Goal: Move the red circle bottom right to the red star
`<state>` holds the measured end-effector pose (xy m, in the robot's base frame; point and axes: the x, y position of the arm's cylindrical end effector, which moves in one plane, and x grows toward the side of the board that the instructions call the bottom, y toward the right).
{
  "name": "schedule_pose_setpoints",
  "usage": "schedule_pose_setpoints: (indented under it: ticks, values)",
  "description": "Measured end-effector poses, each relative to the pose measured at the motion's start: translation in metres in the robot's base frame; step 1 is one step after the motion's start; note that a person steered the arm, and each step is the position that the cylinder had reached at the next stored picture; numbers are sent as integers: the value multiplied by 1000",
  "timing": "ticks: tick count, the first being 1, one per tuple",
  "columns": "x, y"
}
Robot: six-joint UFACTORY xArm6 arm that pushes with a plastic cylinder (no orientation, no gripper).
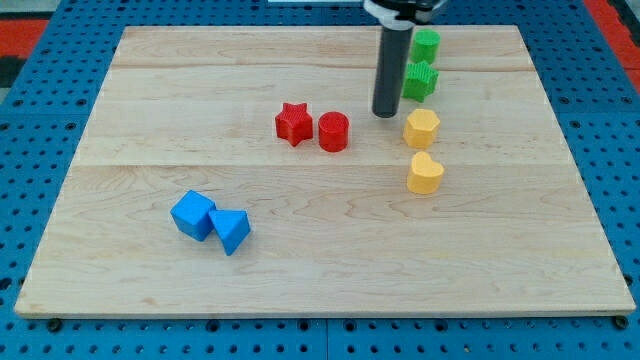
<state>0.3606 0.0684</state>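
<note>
The red circle (333,131) sits near the board's middle, just right of the red star (294,123) with a small gap between them. My tip (385,113) rests on the board up and to the right of the red circle, a short gap away. It stands just left of the green star (420,81) and the yellow hexagon (421,128).
A green block (427,45) lies above the green star near the view's top. A yellow heart (425,173) lies below the yellow hexagon. A blue cube (193,215) and a blue triangle (232,231) touch at the lower left. The wooden board (320,270) sits on a blue pegboard.
</note>
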Motion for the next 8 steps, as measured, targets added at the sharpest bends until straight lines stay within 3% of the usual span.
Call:
schedule_pose_setpoints:
  ticks: [4, 6, 8]
  values:
    - [3, -28]
    - [67, -25]
    - [81, -49]
